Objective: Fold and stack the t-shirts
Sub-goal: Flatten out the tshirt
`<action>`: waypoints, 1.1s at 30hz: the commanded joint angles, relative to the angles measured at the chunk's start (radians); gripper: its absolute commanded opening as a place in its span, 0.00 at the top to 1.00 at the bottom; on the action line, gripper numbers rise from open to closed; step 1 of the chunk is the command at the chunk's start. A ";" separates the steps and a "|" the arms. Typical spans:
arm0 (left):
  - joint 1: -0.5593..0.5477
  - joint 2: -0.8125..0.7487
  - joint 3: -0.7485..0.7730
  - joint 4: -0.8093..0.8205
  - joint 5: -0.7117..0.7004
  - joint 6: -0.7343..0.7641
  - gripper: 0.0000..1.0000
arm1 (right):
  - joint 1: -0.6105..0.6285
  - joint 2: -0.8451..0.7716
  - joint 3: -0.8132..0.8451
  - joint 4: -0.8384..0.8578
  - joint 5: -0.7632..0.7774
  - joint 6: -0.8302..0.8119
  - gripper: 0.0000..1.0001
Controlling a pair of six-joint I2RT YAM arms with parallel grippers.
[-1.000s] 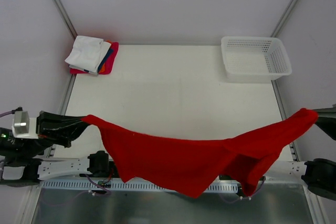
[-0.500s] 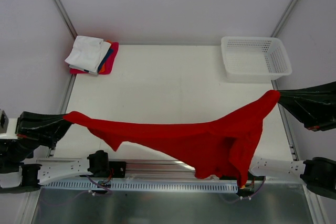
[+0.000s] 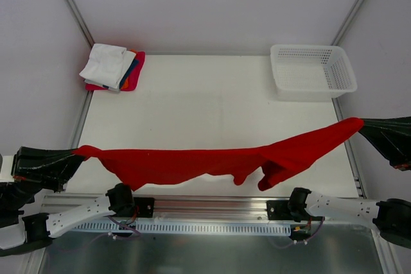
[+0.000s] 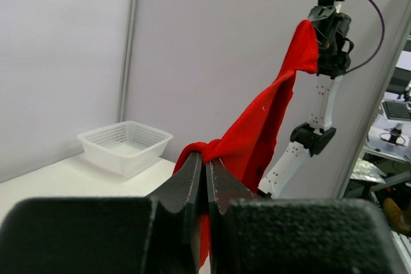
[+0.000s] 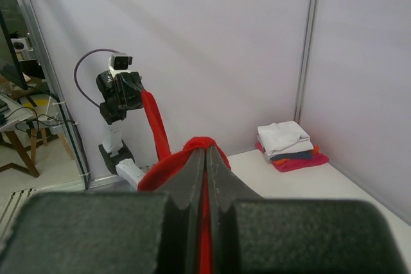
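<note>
Top external view: the left arm reached high and out past the left edge of the table (image 3: 212, 101). Its left gripper (image 3: 76, 154) pointed inward, and the jaws were clamped on one end of the bright red t-shirt (image 3: 192, 163). The right arm stretched to the far right side. The right gripper (image 3: 363, 124) pointed left, its jaws closed on the shirt's other end. The shirt hung between them as a long taut band across the near part of the table, with the right end farther back than the left. Loose folds drooped right of the middle; whether they touched the table could not be told. A stack of folded shirts (image 3: 112, 67) sat at the far left corner, a white one on top and blue, orange and pink-red edges beneath. A white mesh basket (image 3: 313, 70) sat at the far right corner, well apart from the red shirt.

Left wrist view: the left gripper (image 4: 205, 158) had its jaws pressed together with red cloth bunched at their tips. From there the red t-shirt (image 4: 263, 126) rose away to the right gripper (image 4: 316, 27), held high on its upright arm. The basket (image 4: 125, 147) stood on the table (image 4: 38, 184) beyond.

Right wrist view: the right gripper (image 5: 205, 150) likewise had its jaws shut on a bunch of the red t-shirt (image 5: 156, 126). The cloth ran off to the left gripper (image 5: 138, 94) on its raised arm. The folded stack (image 5: 290, 147) lay on the table (image 5: 334, 187) by the wall.
</note>
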 commanded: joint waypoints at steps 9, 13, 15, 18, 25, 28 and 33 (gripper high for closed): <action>0.090 -0.003 0.086 0.016 0.338 -0.042 1.00 | -0.032 -0.023 -0.111 0.191 -0.278 0.141 1.00; 0.099 -0.040 0.112 0.017 0.393 -0.081 1.00 | -0.063 -0.089 -0.217 0.300 -0.319 0.237 1.00; 0.111 -0.040 0.145 0.017 0.432 -0.088 1.00 | -0.076 -0.100 -0.224 0.343 -0.339 0.264 1.00; 0.137 -0.035 0.192 0.019 0.495 -0.096 1.00 | -0.113 -0.093 -0.195 0.367 -0.385 0.306 1.00; 0.197 -0.020 0.278 0.046 0.662 -0.143 1.00 | -0.252 -0.089 -0.190 0.574 -0.555 0.461 1.00; 0.217 0.024 0.322 0.080 0.732 -0.177 1.00 | -0.338 -0.114 -0.246 0.770 -0.614 0.591 1.00; 0.272 0.050 0.348 0.184 0.837 -0.259 1.00 | -0.464 -0.163 -0.328 1.096 -0.614 0.842 1.00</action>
